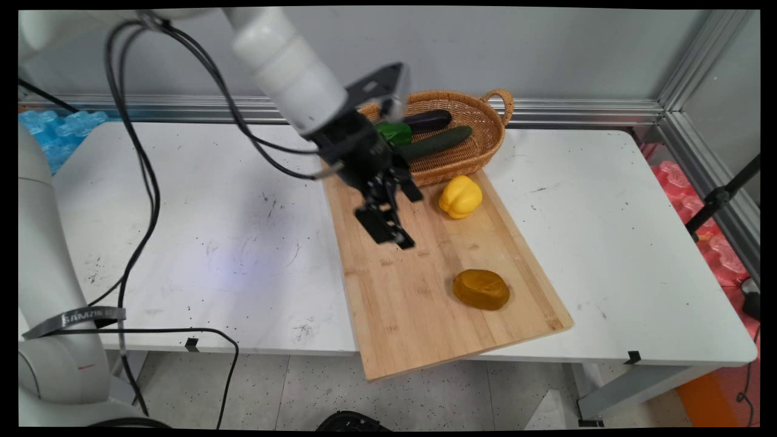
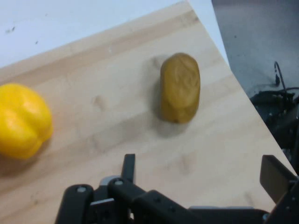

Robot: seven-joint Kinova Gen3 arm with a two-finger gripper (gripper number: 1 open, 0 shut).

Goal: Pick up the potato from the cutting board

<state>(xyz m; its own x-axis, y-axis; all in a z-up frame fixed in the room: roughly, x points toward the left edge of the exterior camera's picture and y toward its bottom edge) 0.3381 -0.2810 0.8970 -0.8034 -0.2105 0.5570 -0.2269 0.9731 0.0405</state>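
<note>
My gripper (image 1: 413, 220) (image 2: 201, 172) hangs open over the upper part of a wooden cutting board (image 1: 419, 315) (image 2: 112, 116), with nothing between its fingers. A yellow bell pepper (image 1: 460, 196) (image 2: 21, 121) lies on the board just to the gripper's right in the main view. A brown potato (image 1: 481, 289) (image 2: 180, 87) lies nearer the board's front end, apart from the gripper. In the hand view the potato sits ahead of the fingers and the pepper at the left edge.
A wicker basket (image 1: 485, 149) stands at the board's far end, behind the gripper. It holds a dark eggplant (image 1: 428, 121), a cucumber (image 1: 437, 142) and a green pepper (image 1: 393, 132). The board's near end overhangs the table's front edge. Black cables hang at the left.
</note>
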